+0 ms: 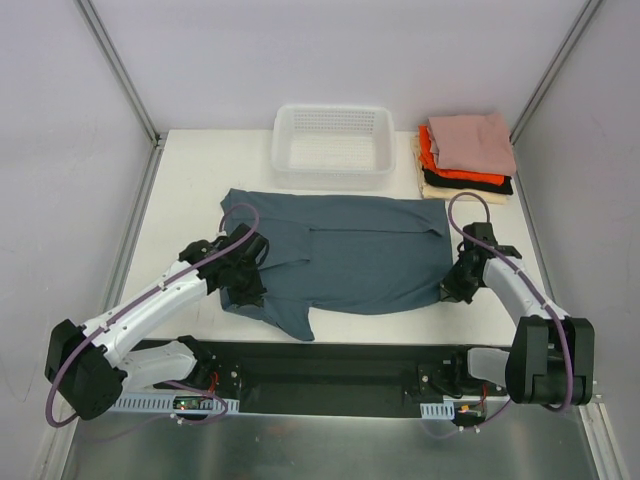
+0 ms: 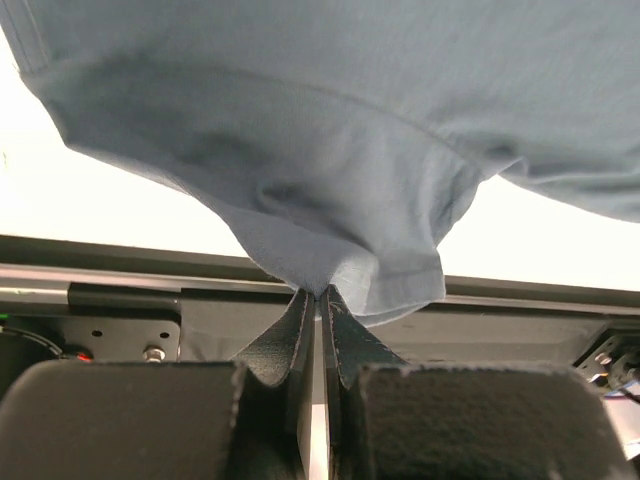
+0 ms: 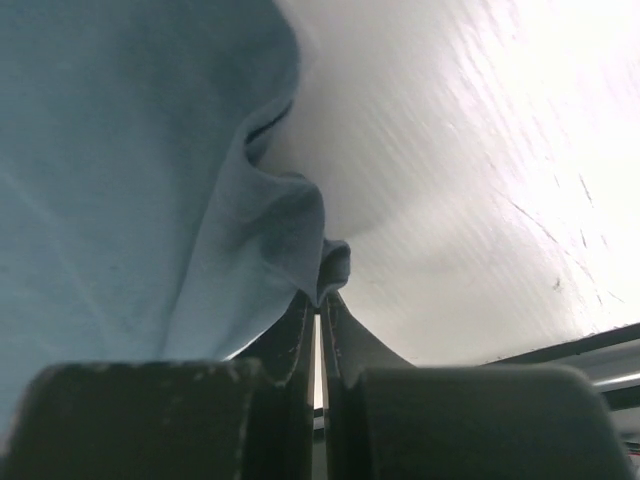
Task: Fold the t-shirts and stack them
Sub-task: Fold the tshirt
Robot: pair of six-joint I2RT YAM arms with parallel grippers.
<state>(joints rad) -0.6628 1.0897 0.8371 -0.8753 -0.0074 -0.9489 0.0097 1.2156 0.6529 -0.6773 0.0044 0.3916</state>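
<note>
A slate blue-grey t-shirt (image 1: 345,250) lies spread across the middle of the table, its upper part folded down. My left gripper (image 1: 244,281) is shut on the shirt's left edge near the sleeve; the left wrist view shows blue cloth (image 2: 330,200) pinched at the gripper's (image 2: 320,292) tips. My right gripper (image 1: 450,290) is shut on the shirt's near right corner, with a bunched fold (image 3: 300,240) caught at its (image 3: 318,300) tips. A stack of folded t-shirts (image 1: 468,155), pink on top over orange-red, black and cream, sits at the far right corner.
A white mesh basket (image 1: 333,147) stands at the back centre, just beyond the shirt. The table's near edge and the black base rail (image 1: 330,375) lie close behind both grippers. Grey walls enclose the table.
</note>
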